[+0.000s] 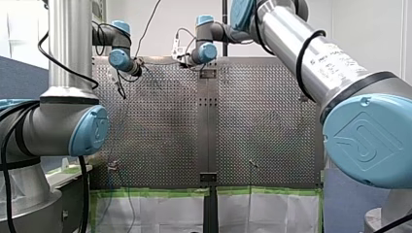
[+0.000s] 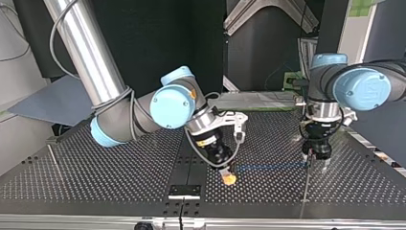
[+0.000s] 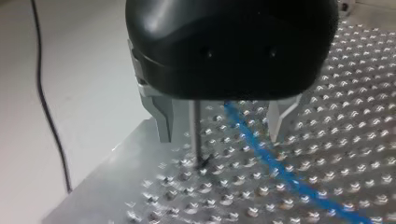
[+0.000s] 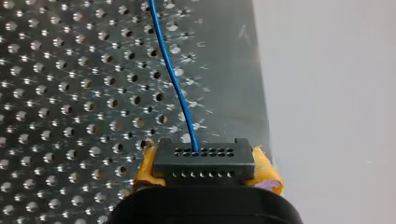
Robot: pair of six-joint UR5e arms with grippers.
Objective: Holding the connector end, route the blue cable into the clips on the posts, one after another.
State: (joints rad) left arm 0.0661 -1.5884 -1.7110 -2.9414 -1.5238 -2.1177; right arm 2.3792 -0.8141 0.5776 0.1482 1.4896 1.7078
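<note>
Black connector [image 4: 204, 162] pinched in right tool [image 2: 229, 177], yellow pads. Blue cable [image 2: 268, 166] runs straight over bench [image 2: 95, 177] to left tool [image 3: 222, 122], whose fingers are spread astride cable and thin post [image 3: 196, 133]. Likely the first clip; next, press cable in.

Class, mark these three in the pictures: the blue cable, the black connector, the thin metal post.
blue cable [image 4: 175, 81]: right wrist view, mid-length stretch.
black connector [image 4: 204, 161]: right wrist view, middle of its body.
metal post [image 3: 197, 133]: left wrist view, middle of its shaft.
</note>
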